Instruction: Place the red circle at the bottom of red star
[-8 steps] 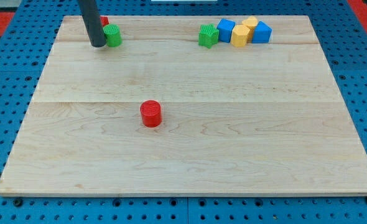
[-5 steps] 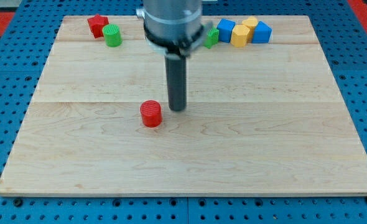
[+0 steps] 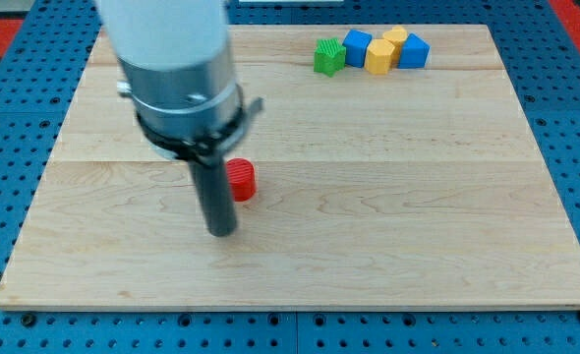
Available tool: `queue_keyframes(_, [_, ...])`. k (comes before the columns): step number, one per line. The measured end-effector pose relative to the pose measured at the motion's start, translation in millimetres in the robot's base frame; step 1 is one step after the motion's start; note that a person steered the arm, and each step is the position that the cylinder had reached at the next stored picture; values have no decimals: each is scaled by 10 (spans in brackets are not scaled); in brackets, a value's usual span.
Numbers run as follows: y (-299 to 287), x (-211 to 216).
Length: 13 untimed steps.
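Note:
The red circle (image 3: 243, 180) is a short red cylinder near the middle of the wooden board (image 3: 388, 197), partly covered on its left by my rod. My tip (image 3: 221, 232) is moving low over the board just below and slightly left of the red circle, close to it. The red star is hidden behind the arm's body at the view's top left, as is the green cylinder beside it.
A cluster sits at the view's top right: a green block (image 3: 328, 56), a blue block (image 3: 357, 46), a yellow block (image 3: 379, 57), another yellow block (image 3: 397, 38) and a blue block (image 3: 414, 50). Blue pegboard surrounds the board.
My tip moved from the top left to the right of the red circle, then to below and left of it. The arm's body now covers the red star and green cylinder. The red circle has not moved.

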<state>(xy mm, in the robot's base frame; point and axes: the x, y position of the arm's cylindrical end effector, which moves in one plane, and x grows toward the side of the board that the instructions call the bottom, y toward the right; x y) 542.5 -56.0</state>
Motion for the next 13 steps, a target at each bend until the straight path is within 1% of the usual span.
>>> queue_keyframes(1, [166,-351])
queue_keyframes(2, [-12,-848])
queue_keyframes(3, [-313,-1265])
queue_keyframes(4, [-643,-1508])
queue_keyframes(6, [-1078,-1461])
queue_keyframes(7, [-1261,-1304])
queue_keyframes(8, [-1487,-1297])
queue_keyframes(10, [-1487,-2132])
queue_keyframes(11, [-1487,-2445])
queue_keyframes(12, [-1526,-2443])
queue_keyframes(13, [-1228,-1927])
